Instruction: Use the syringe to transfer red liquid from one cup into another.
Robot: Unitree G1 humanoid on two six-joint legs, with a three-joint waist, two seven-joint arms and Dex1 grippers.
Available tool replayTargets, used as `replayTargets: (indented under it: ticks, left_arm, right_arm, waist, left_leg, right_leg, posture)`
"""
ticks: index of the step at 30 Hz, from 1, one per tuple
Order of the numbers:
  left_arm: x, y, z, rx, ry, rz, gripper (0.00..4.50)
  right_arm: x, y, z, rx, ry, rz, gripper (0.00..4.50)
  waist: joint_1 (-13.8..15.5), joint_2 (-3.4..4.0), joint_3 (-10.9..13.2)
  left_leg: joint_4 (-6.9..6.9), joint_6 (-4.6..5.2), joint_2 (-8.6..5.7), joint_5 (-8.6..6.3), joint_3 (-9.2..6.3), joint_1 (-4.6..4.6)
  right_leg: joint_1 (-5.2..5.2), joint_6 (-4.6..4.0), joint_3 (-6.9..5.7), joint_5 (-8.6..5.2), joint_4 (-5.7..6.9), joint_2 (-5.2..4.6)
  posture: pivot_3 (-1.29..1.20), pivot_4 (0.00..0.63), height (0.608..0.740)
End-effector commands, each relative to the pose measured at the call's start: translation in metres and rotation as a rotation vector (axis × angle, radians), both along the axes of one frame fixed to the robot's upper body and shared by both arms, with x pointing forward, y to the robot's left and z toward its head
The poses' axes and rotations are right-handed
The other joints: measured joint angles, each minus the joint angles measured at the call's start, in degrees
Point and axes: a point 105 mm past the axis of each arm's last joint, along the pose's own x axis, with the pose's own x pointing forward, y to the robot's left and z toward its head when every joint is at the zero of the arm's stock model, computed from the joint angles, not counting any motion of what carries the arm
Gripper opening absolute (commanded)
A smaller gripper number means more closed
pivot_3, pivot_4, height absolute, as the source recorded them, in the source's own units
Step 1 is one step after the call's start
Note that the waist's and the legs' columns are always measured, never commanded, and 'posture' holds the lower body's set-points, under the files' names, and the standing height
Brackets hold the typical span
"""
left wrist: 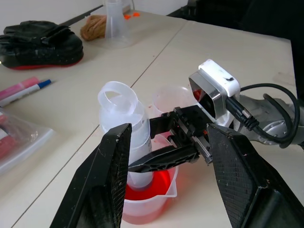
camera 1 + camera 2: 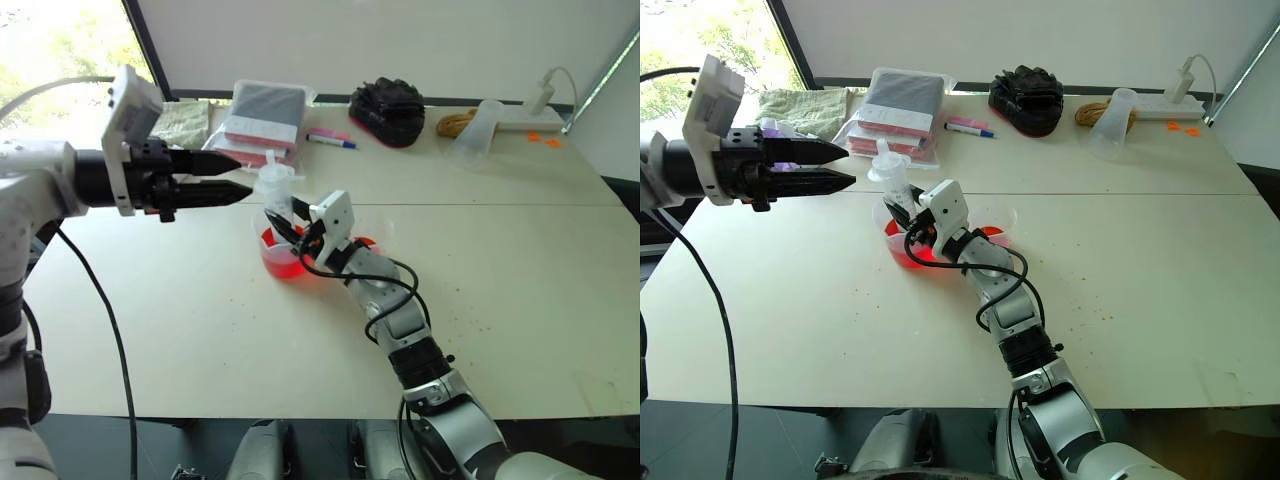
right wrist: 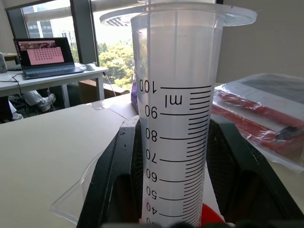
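Observation:
The syringe stands upright with its lower end in the larger clear cup, which holds red liquid. The tip is hidden in the liquid. My right gripper is shut on the barrel, whose printed graduations show between the black fingers. The white plunger's ring is at the top. The smaller clear cup stands just beyond the right wrist, beside the larger one. My left gripper hovers open, level with the plunger and apart from it on the robot's left.
At the table's far side lie a wrapped stack of packets, a pink marker pen and a white one with a blue cap, a black bundle, a coil of brown cord, a clear cup standing wide end down and a white power strip. A green cloth lies far left.

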Motion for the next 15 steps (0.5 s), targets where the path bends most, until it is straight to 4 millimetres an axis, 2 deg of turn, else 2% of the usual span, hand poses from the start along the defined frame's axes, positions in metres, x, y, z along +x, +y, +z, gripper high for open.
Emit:
replayTargets:
  ticks: [1,5,15]
  left_arm:
    - [0.004,0.010,0.000,-0.018,-0.023,0.018,2.61]
    - [0.014,0.013,-0.005,-0.049,-0.019,0.026,2.61]
    - [0.023,-0.004,-0.002,-0.137,-0.012,-0.066,2.61]
  right_arm:
    - [-0.004,0.000,0.014,0.024,-0.054,0.004,1.28]
    - [-0.003,0.000,0.016,0.023,-0.054,0.005,1.28]
    - [-0.005,0.000,0.015,0.008,-0.060,0.017,1.28]
  waist:
    - [0.0,0.00,0.0]
    - [0.0,0.00,0.0]
    - [0.1,-0.01,0.0]
  left_leg:
    - [0.00,0.00,0.00,0.00,0.00,0.00]
    - [0.00,0.00,0.00,0.00,0.00,0.00]
    - [0.01,0.00,-0.01,0.00,0.00,0.00]
  right_leg:
    - [0.00,0.00,0.00,0.00,0.00,0.00]
    - [0.00,0.00,-0.01,0.00,0.00,0.02]
    - [0.02,0.00,-0.01,0.00,0.00,0.04]
  posture:
    - [0.00,0.150,0.740]
    - [0.00,0.150,0.740]
    - [0.00,0.150,0.740]
